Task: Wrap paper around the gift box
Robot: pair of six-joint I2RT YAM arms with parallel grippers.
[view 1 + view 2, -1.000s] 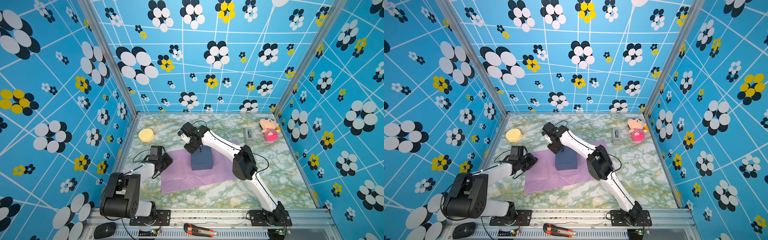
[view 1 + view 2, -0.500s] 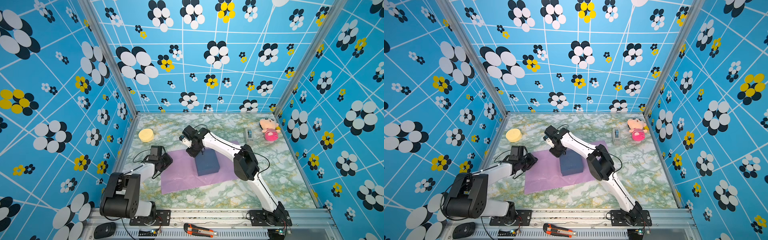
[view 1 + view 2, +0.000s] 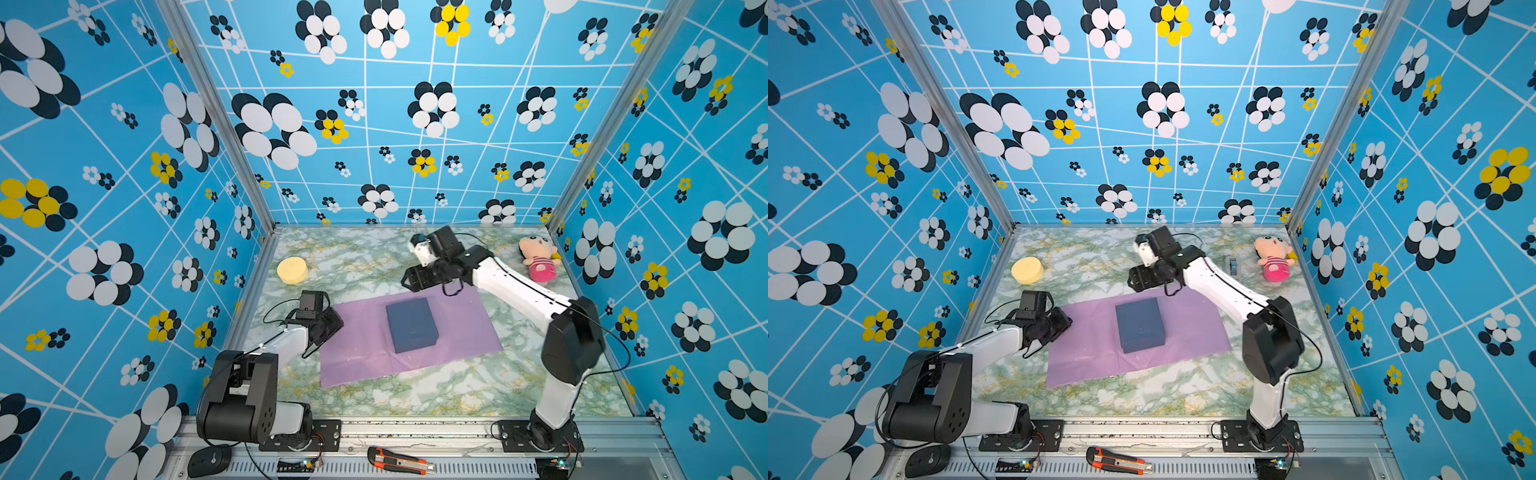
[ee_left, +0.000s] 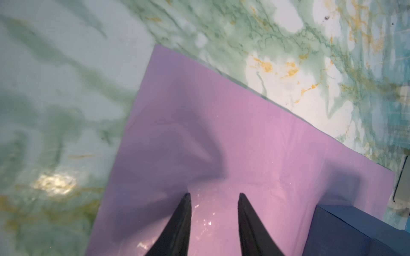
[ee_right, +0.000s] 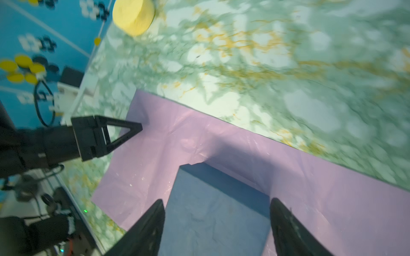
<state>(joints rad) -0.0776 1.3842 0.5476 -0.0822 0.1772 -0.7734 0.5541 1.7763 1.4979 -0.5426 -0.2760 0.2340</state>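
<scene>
The dark navy gift box lies flat on the middle of the lilac paper, which is spread on the marble table. My right gripper hangs over the sheet's far edge, just beyond the box, wide open and holding nothing; in its wrist view the box shows between the spread jaws. My left gripper sits low at the paper's left edge. Its jaws stand apart over the paper, gripping nothing, with a corner of the box beside them.
A yellow round sponge lies at the back left. A plush doll sits at the back right, a grey tape dispenser near it. A utility knife rests on the front rail. Patterned walls enclose three sides.
My right gripper has let go of the box, opened wide and drawn back towards the far side. The box shifted slightly right. My left gripper stayed in place and opened a little.
</scene>
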